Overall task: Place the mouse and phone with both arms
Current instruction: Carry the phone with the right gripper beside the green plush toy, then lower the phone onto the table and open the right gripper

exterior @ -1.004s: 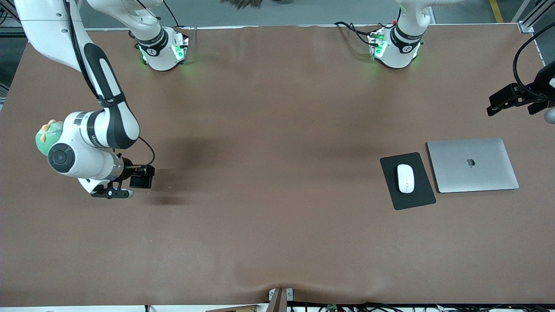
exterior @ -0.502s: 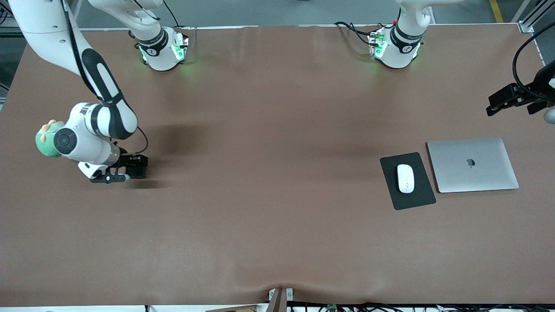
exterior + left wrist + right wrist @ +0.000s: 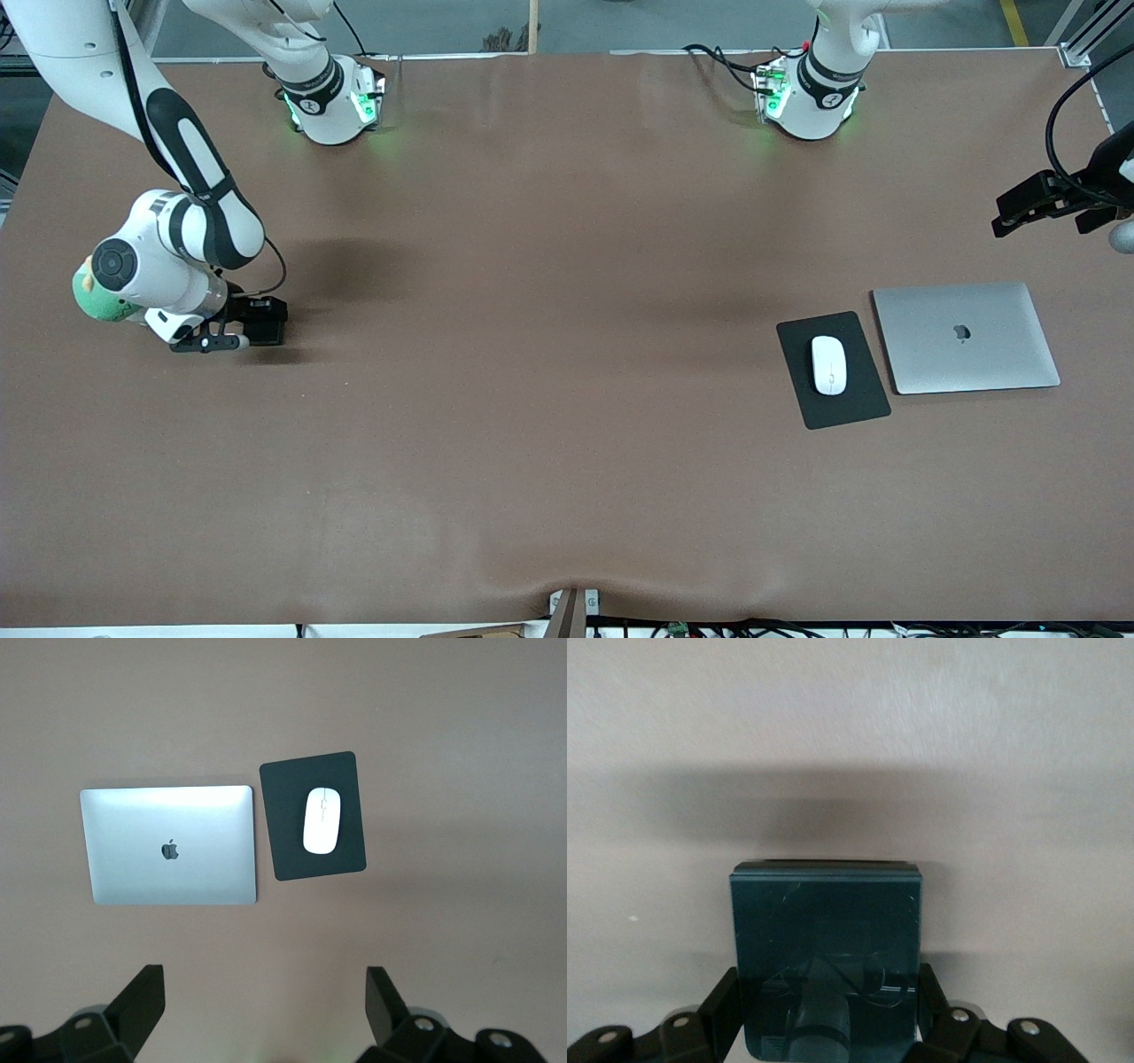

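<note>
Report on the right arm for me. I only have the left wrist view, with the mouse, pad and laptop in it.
Observer: The right pincer is shut on the phone, gripping the black slab by its two sides.
Operator: Say where that is.
Observer: It is over the table at the right arm's end, beside a green plush toy.
Operator: Now place my own pincer on the table.
Observer: The left pincer hangs over the table at the left arm's end, close to the laptop.
</note>
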Tool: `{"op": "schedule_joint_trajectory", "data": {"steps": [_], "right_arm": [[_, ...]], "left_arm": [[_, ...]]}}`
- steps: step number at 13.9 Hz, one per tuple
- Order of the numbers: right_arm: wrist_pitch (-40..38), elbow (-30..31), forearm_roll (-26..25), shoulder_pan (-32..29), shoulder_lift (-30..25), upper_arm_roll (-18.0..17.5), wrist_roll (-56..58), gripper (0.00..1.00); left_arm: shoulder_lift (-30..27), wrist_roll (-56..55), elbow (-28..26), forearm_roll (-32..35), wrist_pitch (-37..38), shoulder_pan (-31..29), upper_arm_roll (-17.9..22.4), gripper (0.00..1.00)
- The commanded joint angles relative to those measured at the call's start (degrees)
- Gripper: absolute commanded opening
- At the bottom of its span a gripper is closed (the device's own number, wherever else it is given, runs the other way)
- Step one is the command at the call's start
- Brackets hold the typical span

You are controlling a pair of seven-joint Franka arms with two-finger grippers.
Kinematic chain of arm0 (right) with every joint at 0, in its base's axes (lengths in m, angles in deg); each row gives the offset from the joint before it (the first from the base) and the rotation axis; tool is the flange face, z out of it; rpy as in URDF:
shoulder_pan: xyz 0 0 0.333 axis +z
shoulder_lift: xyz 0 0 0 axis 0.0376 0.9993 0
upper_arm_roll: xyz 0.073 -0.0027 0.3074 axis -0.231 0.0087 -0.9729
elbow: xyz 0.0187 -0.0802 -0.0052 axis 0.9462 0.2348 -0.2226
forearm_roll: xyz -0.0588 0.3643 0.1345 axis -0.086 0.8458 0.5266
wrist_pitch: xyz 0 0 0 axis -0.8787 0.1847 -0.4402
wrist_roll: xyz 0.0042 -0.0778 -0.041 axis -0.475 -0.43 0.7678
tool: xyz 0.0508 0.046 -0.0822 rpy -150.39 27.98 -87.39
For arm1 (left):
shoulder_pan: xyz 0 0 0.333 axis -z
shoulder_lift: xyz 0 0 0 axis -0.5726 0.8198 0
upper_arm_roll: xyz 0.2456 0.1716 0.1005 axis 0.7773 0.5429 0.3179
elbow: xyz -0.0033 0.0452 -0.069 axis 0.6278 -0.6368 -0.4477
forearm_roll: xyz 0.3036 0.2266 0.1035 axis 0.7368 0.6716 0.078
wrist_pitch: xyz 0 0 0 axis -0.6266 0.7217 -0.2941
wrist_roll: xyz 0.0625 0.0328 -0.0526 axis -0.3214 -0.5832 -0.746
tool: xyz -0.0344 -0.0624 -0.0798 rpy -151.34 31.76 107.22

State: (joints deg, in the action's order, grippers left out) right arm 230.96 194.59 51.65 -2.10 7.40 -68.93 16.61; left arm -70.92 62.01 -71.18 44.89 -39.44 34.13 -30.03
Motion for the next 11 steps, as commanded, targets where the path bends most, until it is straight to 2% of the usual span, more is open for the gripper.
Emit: {"op": "schedule_joint_trajectory", "data": {"steps": [1, 2, 3, 5, 7, 11], "right_arm": [[0.5, 2.7, -0.6, -1.5, -2.8, -1.0, 0.7, 0.0], [-0.3, 2.4, -0.6, -1.7, -2.8, -1.0, 0.5, 0.37], [-1.1, 1.9, -0.6, -1.7, -2.9, -1.0, 0.4, 0.99], [-7.5, -1.9, -0.5, -1.6, -3.4, -1.0, 0.0, 1.0], [-17.8, -8.9, -0.5, -1.8, -2.8, -0.9, 0.6, 1.0], [-29.9, -20.3, 0.0, -1.3, -3.0, -1.3, 0.8, 1.0]], "left_arm": [[0.3, -1.0, 1.2, 0.2, 1.3, 0.4, 0.0, 1.0], [0.3, -1.0, 1.2, 0.2, 1.3, 0.4, 0.0, 1.0], [0.3, -1.0, 1.2, 0.2, 1.3, 0.4, 0.0, 1.0], [0.3, -1.1, 1.2, 0.4, 1.3, 0.5, -0.1, 1.0], [0.3, -1.0, 1.2, 0.4, 1.3, 0.4, -0.1, 1.0], [0.4, -1.0, 1.2, 0.4, 1.3, 0.4, 0.0, 1.0]]}}
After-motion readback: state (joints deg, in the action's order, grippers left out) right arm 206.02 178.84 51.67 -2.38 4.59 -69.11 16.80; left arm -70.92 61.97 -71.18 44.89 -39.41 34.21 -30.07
